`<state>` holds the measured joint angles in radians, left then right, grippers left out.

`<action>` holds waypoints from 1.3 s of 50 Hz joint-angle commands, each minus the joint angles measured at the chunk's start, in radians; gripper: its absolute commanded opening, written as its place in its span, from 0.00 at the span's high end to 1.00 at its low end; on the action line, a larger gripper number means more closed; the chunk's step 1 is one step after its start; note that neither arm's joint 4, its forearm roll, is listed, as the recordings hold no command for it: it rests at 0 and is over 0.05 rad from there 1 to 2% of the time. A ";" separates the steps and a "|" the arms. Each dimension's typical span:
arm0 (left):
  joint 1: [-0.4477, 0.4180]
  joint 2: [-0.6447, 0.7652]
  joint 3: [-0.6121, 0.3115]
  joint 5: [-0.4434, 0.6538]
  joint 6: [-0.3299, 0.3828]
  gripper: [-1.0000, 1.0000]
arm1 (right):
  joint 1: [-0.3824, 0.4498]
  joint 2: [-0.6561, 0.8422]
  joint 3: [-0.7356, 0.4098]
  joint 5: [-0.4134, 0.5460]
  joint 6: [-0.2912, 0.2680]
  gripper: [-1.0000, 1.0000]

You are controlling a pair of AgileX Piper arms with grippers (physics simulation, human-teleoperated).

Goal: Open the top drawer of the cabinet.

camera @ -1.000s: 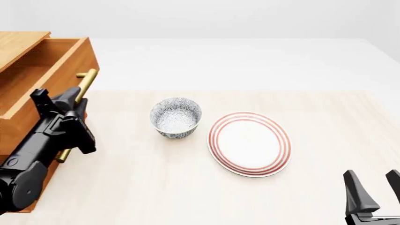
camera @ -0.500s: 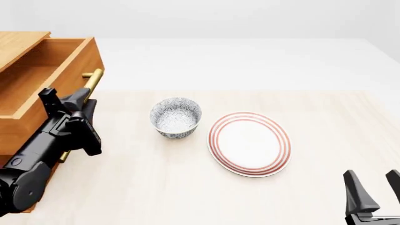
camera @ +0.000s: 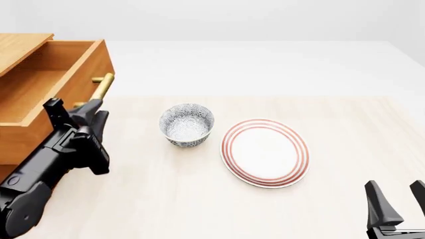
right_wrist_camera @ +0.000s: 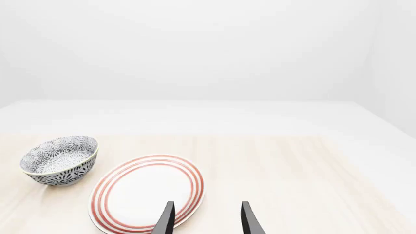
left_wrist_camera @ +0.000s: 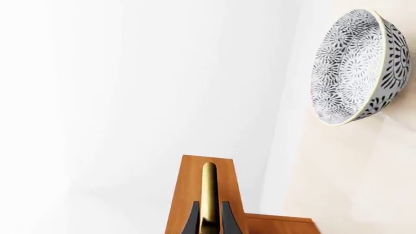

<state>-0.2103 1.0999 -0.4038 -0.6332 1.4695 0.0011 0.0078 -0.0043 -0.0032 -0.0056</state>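
The left gripper (camera: 95,107) is clenched on the brass handle (camera: 101,86) of the top drawer (camera: 40,94), which stands well out of the cabinet (camera: 20,47), left of the bowl (camera: 186,125). To finish well, it should pull straight toward the bowl, level, keeping hold. The right gripper (camera: 399,199) rests released, well right of the cabinet.
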 commanded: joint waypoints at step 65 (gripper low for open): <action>-0.044 -0.451 -0.014 0.277 -0.411 0.00 | 0.000 0.000 0.000 0.000 0.000 0.00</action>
<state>-0.2849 0.7157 -0.4180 -0.4050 1.1484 0.0012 0.0078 -0.0043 -0.0032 -0.0057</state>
